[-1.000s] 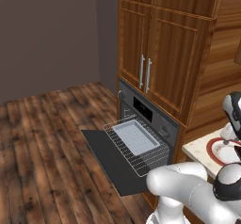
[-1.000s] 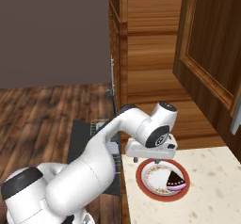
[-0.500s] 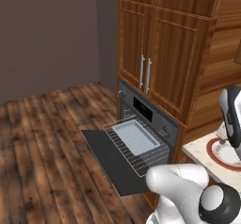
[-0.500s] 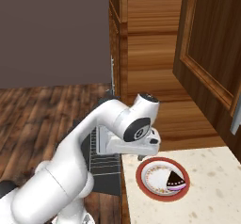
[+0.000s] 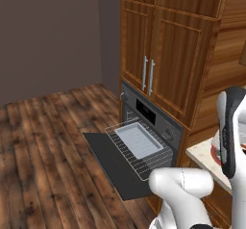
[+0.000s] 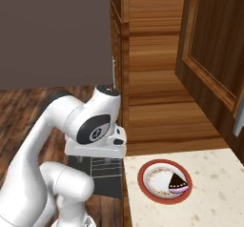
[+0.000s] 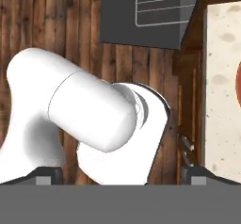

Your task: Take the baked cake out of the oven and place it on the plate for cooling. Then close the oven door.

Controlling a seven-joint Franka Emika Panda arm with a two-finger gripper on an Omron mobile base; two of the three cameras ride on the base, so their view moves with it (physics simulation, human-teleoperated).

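On the speckled counter (image 6: 214, 183) at the right, the plate (image 6: 164, 180) carries the baked cake (image 6: 177, 182) on its right side. Left of it, the oven door (image 5: 115, 165) hangs open with the wire rack (image 5: 144, 151) and pale tray (image 5: 139, 139) pulled out. The gripper (image 7: 120, 175) points down at the floor, fingers spread wide, holding nothing.

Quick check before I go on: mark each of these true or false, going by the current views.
1. The cake lies on the plate. True.
2. The oven door is shut. False: it hangs open, flat.
3. The rack is pulled out over the door with the tray on it. True.
4. The gripper holds the cake. False: its fingers are wide apart and empty.
5. The plate sits on the floor. False: it is on the counter.
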